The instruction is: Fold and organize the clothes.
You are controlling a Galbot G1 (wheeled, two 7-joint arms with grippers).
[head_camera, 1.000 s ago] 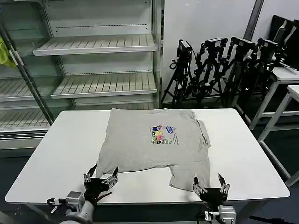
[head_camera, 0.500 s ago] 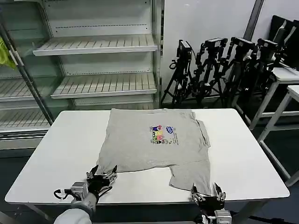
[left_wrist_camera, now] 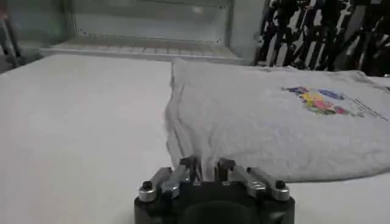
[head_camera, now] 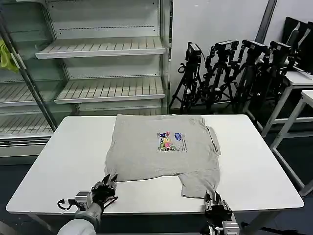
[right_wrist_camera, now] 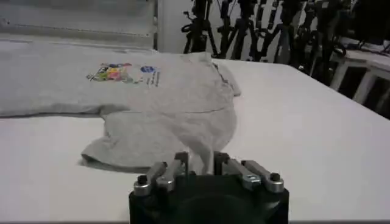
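A light grey shirt (head_camera: 164,152) with a small multicoloured chest print (head_camera: 169,140) lies spread on the white table (head_camera: 63,161), one sleeve folded over near its right side. My left gripper (head_camera: 105,186) is at the shirt's near left corner, shut on a pinch of the hem. In the left wrist view the grey fabric (left_wrist_camera: 256,128) runs down between the left gripper's (left_wrist_camera: 206,168) closed fingers. My right gripper (head_camera: 215,201) sits at the near right corner, shut on the hem. In the right wrist view a fold of the cloth (right_wrist_camera: 177,122) rises into the right gripper (right_wrist_camera: 202,161).
Empty white shelves (head_camera: 105,88) stand behind the table. Black camera tripods (head_camera: 230,73) crowd the back right, beside another white table (head_camera: 298,83). A yellow-green cloth (head_camera: 5,55) hangs at the far left. Bare tabletop runs along both sides of the shirt.
Both grippers were open above the shirt's near corners; they have come down and shut on the hem. The near edge of the shirt has bunched slightly.
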